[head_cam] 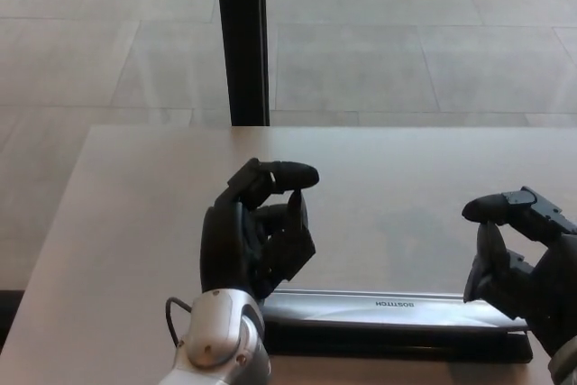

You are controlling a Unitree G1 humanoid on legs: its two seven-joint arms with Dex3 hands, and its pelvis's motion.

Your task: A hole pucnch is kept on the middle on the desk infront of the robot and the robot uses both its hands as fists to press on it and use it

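Silver-topped and black-based, the hole punch (397, 322) lies lengthwise along the near edge of the pale desk (117, 223), close to the bottom of the frame. The robot's left hand (257, 241) sits over the punch's left end, its fingers curled together into a loose fist that holds nothing. The right hand (518, 263) is at the punch's right end, fingers likewise bent inward and empty; whether either hand actually touches the lever cannot be told. Bare desktop stretches from the punch to the far edge and out to the left side. Beyond the far edge stands a black post (242, 38) on tiled floor (406, 33).
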